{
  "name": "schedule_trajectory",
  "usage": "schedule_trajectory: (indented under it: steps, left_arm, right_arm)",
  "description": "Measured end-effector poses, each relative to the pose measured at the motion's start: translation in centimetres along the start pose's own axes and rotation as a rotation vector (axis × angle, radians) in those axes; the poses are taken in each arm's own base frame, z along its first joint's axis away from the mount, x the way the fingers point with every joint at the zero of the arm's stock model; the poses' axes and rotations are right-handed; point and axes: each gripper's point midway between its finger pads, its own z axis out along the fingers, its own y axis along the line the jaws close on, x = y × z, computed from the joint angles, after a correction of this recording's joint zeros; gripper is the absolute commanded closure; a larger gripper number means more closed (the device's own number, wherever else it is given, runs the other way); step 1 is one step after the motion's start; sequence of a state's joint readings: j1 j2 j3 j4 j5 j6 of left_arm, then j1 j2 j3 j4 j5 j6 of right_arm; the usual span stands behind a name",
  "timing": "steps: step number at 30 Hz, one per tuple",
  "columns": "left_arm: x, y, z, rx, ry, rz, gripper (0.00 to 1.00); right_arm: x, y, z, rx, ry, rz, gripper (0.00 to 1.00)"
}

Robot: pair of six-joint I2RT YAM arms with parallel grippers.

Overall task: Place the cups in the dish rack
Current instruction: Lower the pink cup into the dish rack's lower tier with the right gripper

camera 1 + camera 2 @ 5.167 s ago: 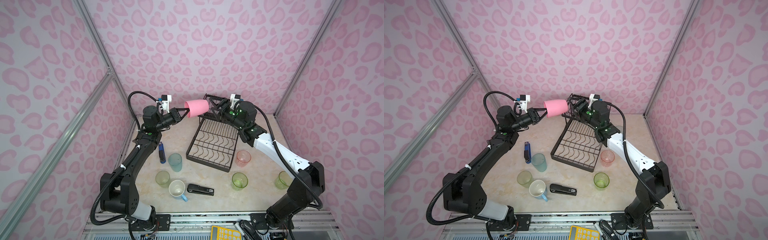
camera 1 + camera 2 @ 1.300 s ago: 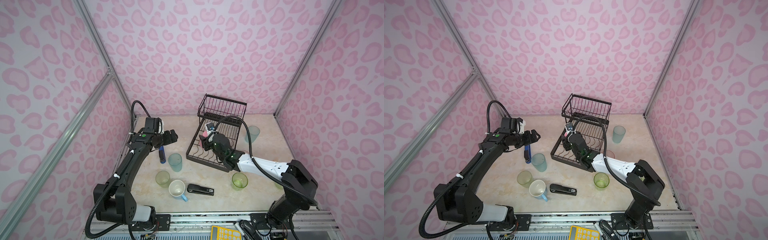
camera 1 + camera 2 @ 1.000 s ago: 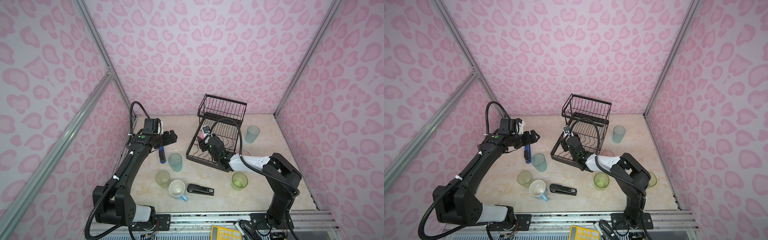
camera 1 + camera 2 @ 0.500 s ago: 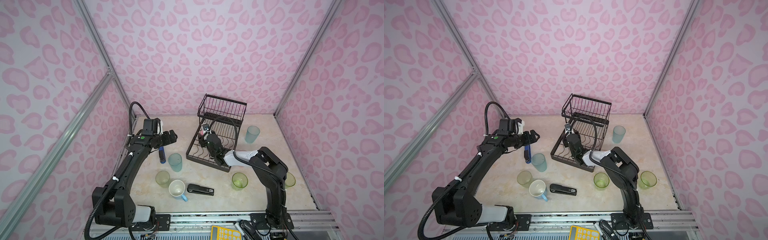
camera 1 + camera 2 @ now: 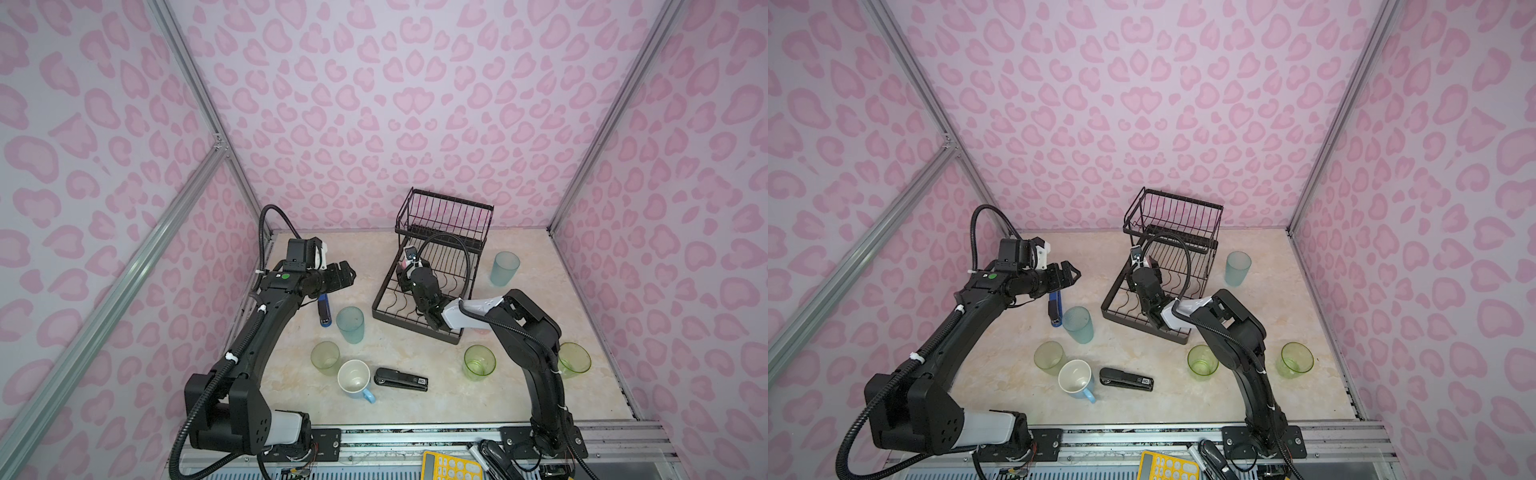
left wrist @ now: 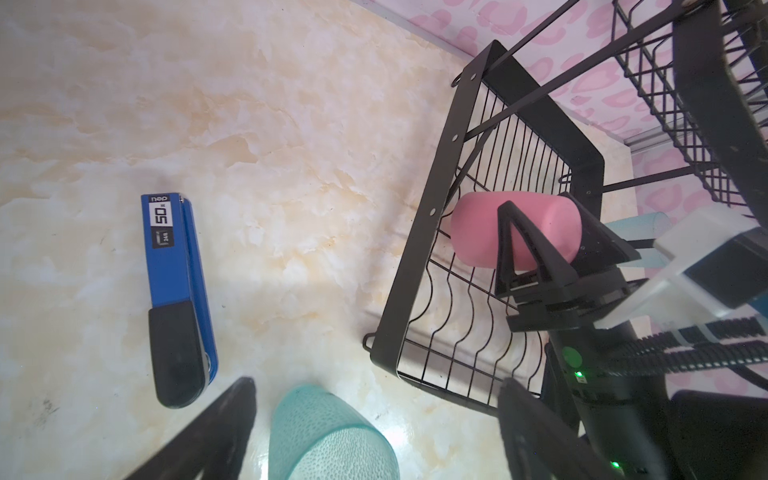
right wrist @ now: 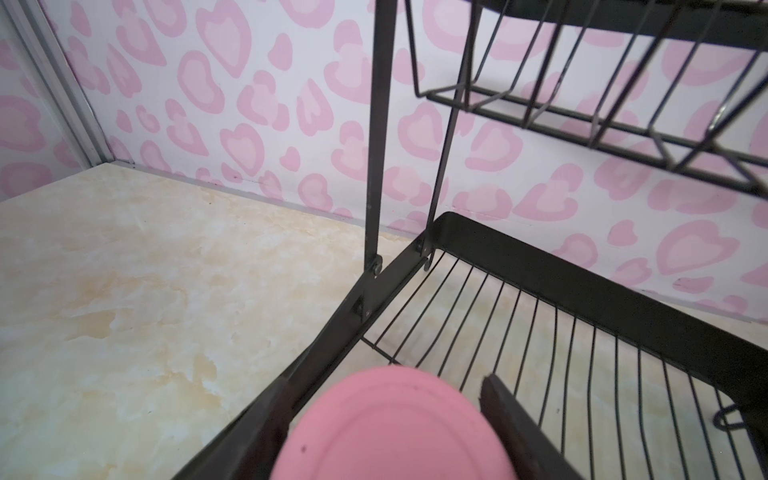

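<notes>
We've the right gripper (image 7: 384,386) clamped on the pink cup (image 6: 478,232) inside the dish rack (image 6: 419,249), lower tray's far corner | left gripper (image 5: 340,277) spread wide, left of the rack | one nearly loaded, seven cups (image 5: 350,324) outside the rack

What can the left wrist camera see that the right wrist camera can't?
Only the left wrist view shows the blue stapler, a frosted blue-grey cup and the right tool from outside, closed on the pink cup. Only the right wrist view shows that cup's flat end and the metal corner post. Both show the pink cup, the lower tray of the dish rack and the marble table.
</notes>
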State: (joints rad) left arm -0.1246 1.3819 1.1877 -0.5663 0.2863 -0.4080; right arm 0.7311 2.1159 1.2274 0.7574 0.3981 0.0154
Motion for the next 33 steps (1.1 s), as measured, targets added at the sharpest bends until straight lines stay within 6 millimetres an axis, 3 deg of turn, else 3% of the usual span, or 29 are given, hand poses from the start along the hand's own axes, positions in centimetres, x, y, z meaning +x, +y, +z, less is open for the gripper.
schedule_trajectory:
  steps: [12,24,33]
  left_arm:
    - [0.0,0.0,0.0,0.001,0.001,-0.001,0.08]
    - [0.0,0.1,0.1,0.0,-0.002,-0.001,0.03]
    - [-0.3,0.2,0.1,-0.004,-0.012,0.001,0.03]
  right_arm:
    - [-0.4,-0.4,1.9,0.064,-0.022,0.024,0.33]
    - [-0.3,-0.7,2.7,0.088,-0.003,0.03,0.11]
    - [-0.4,-0.3,1.7,0.084,0.0,0.009,0.06]
